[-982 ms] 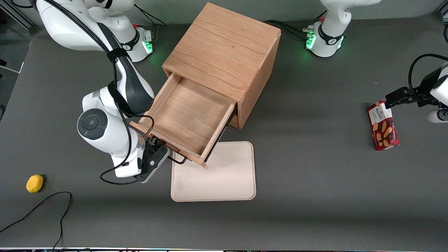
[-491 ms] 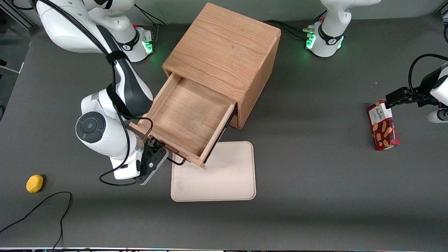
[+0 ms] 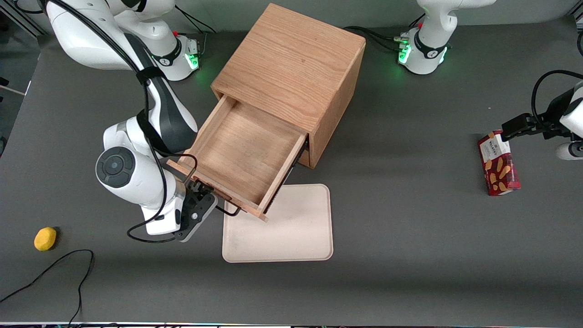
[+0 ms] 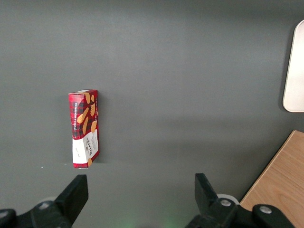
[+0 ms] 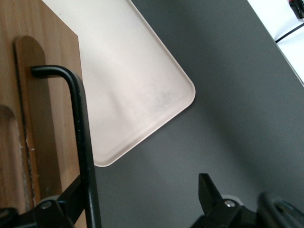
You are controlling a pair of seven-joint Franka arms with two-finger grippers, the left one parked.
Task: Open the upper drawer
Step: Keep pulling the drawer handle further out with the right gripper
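The upper drawer [image 3: 246, 150] stands pulled well out of the oak cabinet [image 3: 291, 68], and its wooden tray is bare inside. Its thin black wire handle [image 3: 231, 211] runs along the drawer front [image 5: 47, 118]. My gripper [image 3: 206, 191] is at that handle, close in front of the drawer. In the right wrist view the gripper [image 5: 140, 190] is open. The handle bar [image 5: 80, 133] passes just inside one finger [image 5: 71, 197], while the other finger [image 5: 207, 187] stands well apart over the grey table.
A beige tray [image 3: 282, 228] lies on the table under the drawer's front corner, nearer the front camera. A yellow fruit [image 3: 45, 238] and a black cable [image 3: 54, 269] lie toward the working arm's end. A red biscuit box [image 3: 497, 162] lies toward the parked arm's end.
My wrist has shifted slightly toward the working arm's end of the table, and the drawer front has moved a little with it.
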